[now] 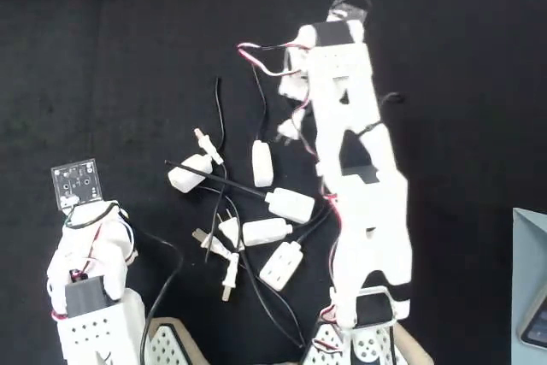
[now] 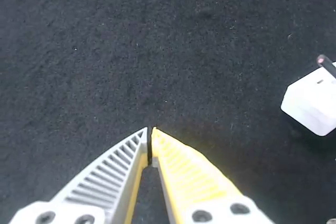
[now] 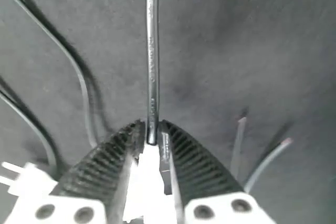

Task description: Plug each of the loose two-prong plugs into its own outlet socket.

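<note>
My right gripper (image 3: 151,139) is shut on a white two-prong plug's black cord (image 3: 152,51), which runs straight away from the black fingertips. In the high view this plug (image 1: 288,132) hangs under the long right arm (image 1: 359,177), above the cloth at the far middle. Several white outlet sockets (image 1: 291,204) and loose plugs (image 1: 229,275) lie tangled in black cords at the table's middle. My left gripper (image 2: 150,134) is shut on nothing, low over bare black cloth at the near left. One white socket (image 2: 312,106) lies off to its side.
Black cloth (image 1: 444,83) covers the table, with open room on the far left and right. Another loose plug (image 3: 21,177) lies near the right gripper. A grey box (image 1: 532,279) sits at the right edge. A small black board (image 1: 75,184) is fixed to the left arm.
</note>
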You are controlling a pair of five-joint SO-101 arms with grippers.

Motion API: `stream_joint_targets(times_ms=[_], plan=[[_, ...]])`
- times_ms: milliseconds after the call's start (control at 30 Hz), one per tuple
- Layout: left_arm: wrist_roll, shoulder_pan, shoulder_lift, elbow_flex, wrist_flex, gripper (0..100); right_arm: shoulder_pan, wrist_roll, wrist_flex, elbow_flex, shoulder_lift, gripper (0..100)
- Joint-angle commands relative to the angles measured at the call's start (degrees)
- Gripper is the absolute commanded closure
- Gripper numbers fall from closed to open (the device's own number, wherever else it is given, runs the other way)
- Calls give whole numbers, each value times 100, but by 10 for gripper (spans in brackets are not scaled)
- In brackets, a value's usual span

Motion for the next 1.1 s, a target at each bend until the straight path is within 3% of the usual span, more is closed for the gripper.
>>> stream_joint_targets(times_ms=[0, 133, 233, 433, 700, 1067], plan=[[-26, -48, -62, 57, -70, 970, 141, 1398, 185, -127, -330, 987], [-26, -48, -62, 101, -88, 970, 70, 2681, 53, -75, -110, 984], [-26, -48, -62, 101, -88, 970, -9, 3059, -132, -84, 215, 976], [-26, -48, -62, 101, -88, 970, -105, 3086, -141, -110, 620, 813], [-26, -48, -62, 101, -88, 970, -211, 3095, 220, -646, 321, 883], [-26, -48, -62, 101, -62, 970, -413, 3288, 220, 1719, -585, 895]])
